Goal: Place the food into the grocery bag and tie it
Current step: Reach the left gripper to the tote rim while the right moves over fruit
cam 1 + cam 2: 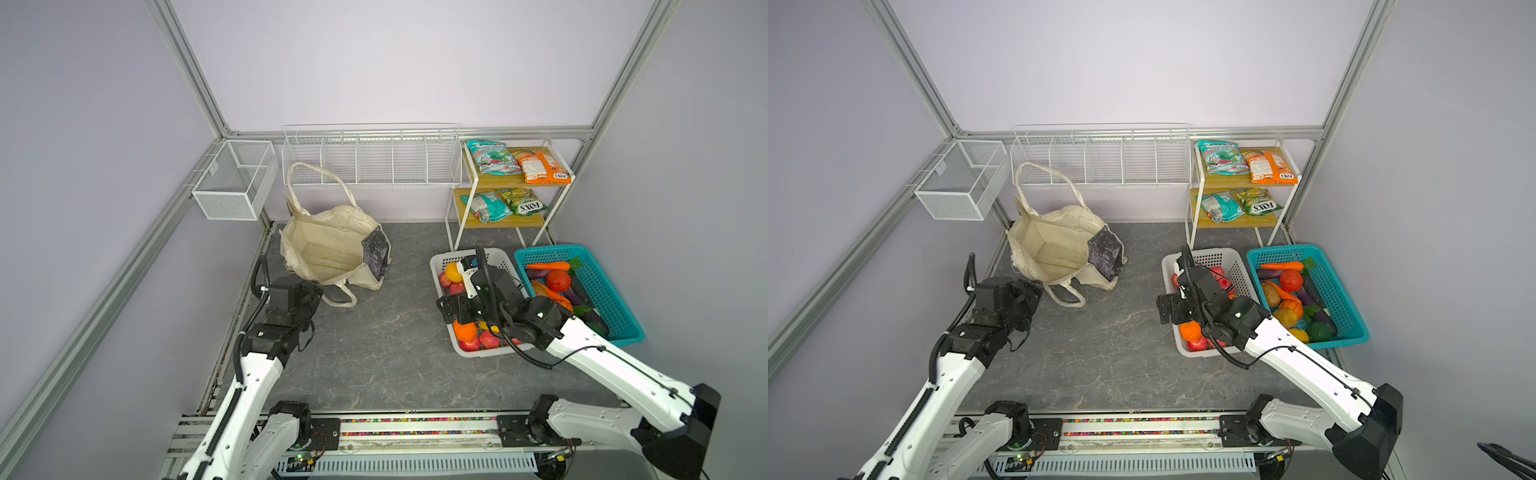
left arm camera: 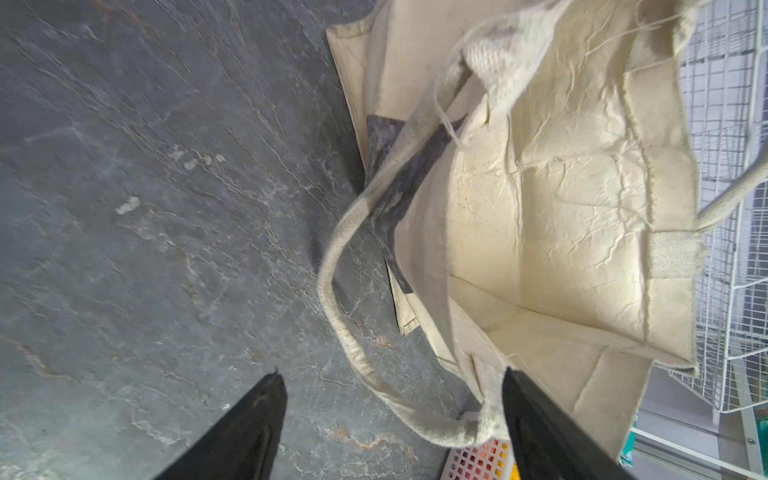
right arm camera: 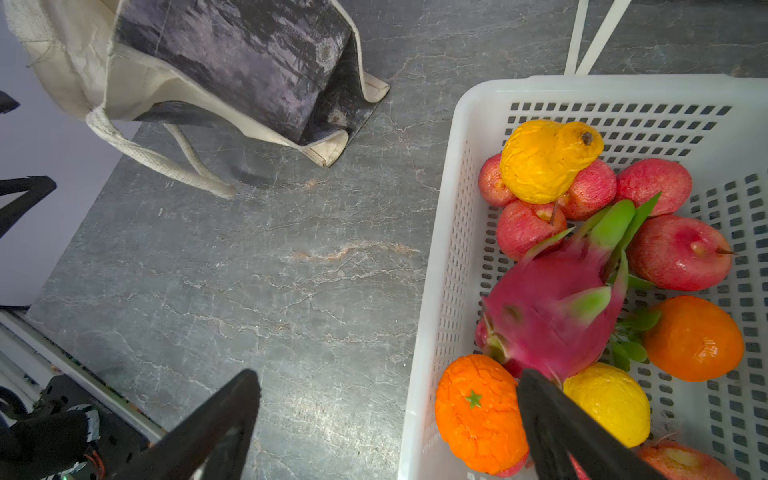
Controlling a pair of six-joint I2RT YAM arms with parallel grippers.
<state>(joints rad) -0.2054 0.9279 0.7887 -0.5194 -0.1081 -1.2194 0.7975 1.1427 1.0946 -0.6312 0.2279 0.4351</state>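
Note:
The cream grocery bag [image 1: 328, 245] [image 1: 1054, 249] stands open at the back left, dark panel facing right, and nothing shows inside it. My left gripper [image 2: 392, 374] [image 1: 313, 291] is open, and the bag's near loop handle [image 2: 345, 332] lies between its fingers. My right gripper [image 3: 386, 374] [image 1: 452, 319] is open above the white basket's left wall [image 3: 436, 291]. One finger is over the basket, near a bumpy orange [image 3: 480, 415] and the pink dragon fruit [image 3: 552, 303]. A smooth orange [image 3: 694, 338], a yellow fruit [image 3: 606, 409] and a yellow-orange pear-like fruit [image 3: 544, 160] lie there too. An orange snack packet [image 1: 540, 166] lies on the shelf.
Red apples [image 3: 677, 253] fill the white basket. A teal basket [image 1: 615, 286] of vegetables stands to its right. The wooden shelf [image 1: 496, 174] holds other packets. A wire rack [image 1: 374, 166] and a mesh box [image 1: 232, 183] hang on the back frame.

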